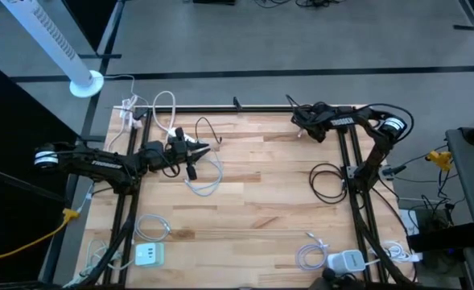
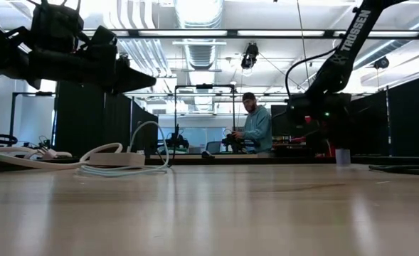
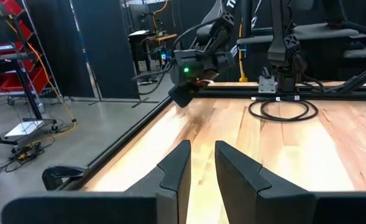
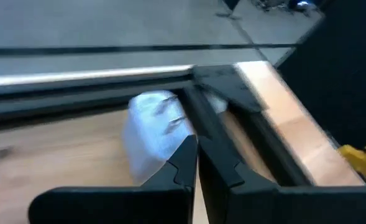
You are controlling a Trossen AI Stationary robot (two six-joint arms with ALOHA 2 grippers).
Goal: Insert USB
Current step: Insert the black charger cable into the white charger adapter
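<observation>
My left gripper [image 1: 214, 147] [image 3: 201, 155] hovers above the table's left middle, pointing toward the right side, with its fingers a narrow gap apart and nothing between them. Under it lies a loose white cable [image 1: 203, 184] [image 2: 124, 160]. My right gripper [image 1: 299, 122] [image 4: 197, 155] is low at the far edge, by the black frame rail, and its fingers are shut. A small white blurred thing [image 4: 151, 127] [image 1: 302, 133] sits on the wood just past one fingertip. No USB plug or socket shows plainly. My right gripper reaches the white thing [image 4: 161, 140] slanting down toward the far rail. One finger [image 4: 181, 163] covers its edge, so I cannot tell whether the fingers touch it. It rests on the table.
A black cable coil [image 1: 327, 181] [image 3: 285, 110] lies right of centre. A green-white charger [image 1: 148, 254] and a white charger [image 1: 345, 260] with coiled white cables sit at the near edge. More white cables [image 1: 152, 109] lie at the far left corner. A person [image 2: 255, 128] stands beyond the table.
</observation>
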